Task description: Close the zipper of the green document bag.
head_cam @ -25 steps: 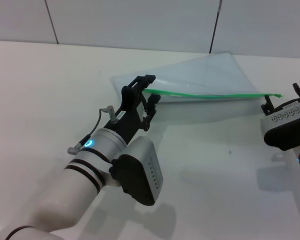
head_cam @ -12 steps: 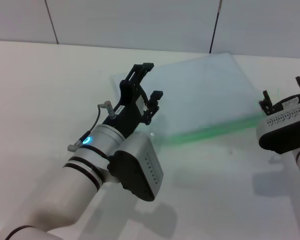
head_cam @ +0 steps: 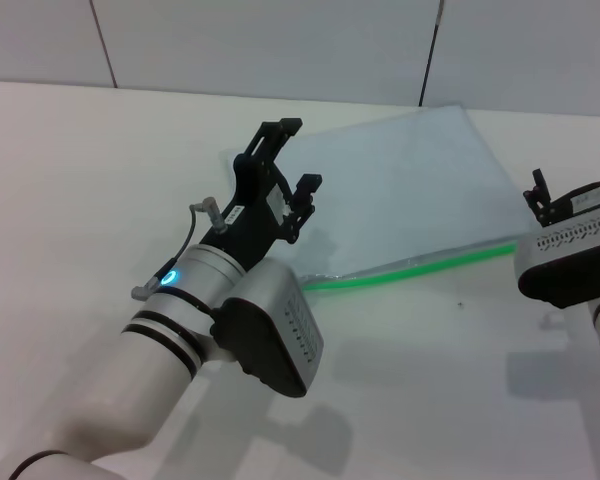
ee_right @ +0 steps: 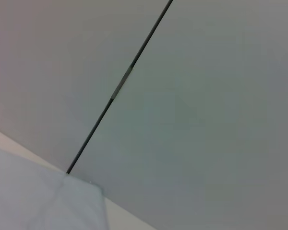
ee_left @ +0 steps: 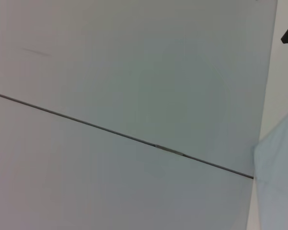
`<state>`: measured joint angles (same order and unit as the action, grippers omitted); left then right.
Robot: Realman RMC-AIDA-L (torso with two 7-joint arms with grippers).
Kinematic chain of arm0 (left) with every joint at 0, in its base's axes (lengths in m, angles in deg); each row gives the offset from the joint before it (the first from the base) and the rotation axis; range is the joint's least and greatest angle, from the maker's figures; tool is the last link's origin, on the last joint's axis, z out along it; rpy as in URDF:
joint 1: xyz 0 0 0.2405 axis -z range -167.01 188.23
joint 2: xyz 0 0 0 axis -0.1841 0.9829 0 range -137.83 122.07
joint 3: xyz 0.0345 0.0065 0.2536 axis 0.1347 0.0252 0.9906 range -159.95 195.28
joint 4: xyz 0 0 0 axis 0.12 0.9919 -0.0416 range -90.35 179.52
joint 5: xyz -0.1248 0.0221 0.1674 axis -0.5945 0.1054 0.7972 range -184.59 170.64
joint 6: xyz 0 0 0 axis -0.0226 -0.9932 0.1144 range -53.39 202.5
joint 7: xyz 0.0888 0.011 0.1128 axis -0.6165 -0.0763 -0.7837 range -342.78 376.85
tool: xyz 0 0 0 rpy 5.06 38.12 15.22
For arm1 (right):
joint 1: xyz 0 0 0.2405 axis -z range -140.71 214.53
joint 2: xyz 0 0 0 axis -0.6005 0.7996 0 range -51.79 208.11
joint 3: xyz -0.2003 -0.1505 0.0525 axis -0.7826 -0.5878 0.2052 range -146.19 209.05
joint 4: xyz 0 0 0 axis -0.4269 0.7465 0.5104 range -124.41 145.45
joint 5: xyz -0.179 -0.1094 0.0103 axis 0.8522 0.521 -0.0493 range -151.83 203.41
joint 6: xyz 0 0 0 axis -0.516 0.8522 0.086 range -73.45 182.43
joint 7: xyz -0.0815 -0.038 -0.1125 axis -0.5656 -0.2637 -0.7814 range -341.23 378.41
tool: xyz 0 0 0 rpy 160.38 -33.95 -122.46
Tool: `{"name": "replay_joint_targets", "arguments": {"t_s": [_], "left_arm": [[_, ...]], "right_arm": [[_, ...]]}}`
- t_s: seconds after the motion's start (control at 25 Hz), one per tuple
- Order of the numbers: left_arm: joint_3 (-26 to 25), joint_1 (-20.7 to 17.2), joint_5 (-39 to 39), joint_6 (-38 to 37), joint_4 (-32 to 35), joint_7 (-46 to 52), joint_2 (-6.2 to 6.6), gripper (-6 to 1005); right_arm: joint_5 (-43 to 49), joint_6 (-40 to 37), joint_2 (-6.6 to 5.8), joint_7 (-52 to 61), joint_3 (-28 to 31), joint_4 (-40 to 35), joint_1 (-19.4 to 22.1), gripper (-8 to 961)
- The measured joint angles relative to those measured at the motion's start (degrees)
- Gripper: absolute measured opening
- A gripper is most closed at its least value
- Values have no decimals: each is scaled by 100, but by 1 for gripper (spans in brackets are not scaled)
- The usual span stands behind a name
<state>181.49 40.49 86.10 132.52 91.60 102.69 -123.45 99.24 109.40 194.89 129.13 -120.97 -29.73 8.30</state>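
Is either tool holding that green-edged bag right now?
No: the green document bag lies flat on the table, clear of the left tool and right tool.

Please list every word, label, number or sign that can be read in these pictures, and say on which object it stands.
No text can be read in any view.
A small white label on the left gripper: too small and blurred to read.
A small white label on the right gripper: also too blurred to read.
The green document bag, its zipper, the table and the wall panels: no print visible.
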Motion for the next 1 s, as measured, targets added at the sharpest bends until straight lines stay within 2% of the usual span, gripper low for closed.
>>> {"name": "replay_joint_targets", "arguments": {"t_s": [0.4,0.68,1.0], "left_arm": [[-19,-27,-47,565,-5,1004,0,780],[-61,-124,-251,1217,-61,2199,-1,777],[-64,-183,-643,2022,-493,3915,-51,771]], "right_arm": [[6,243,-17,523,2,-366,26,828],[26,237,-43,1322,0,-527,25,828],[39,206,-53,2122,-1,-613,-12,828]]}}
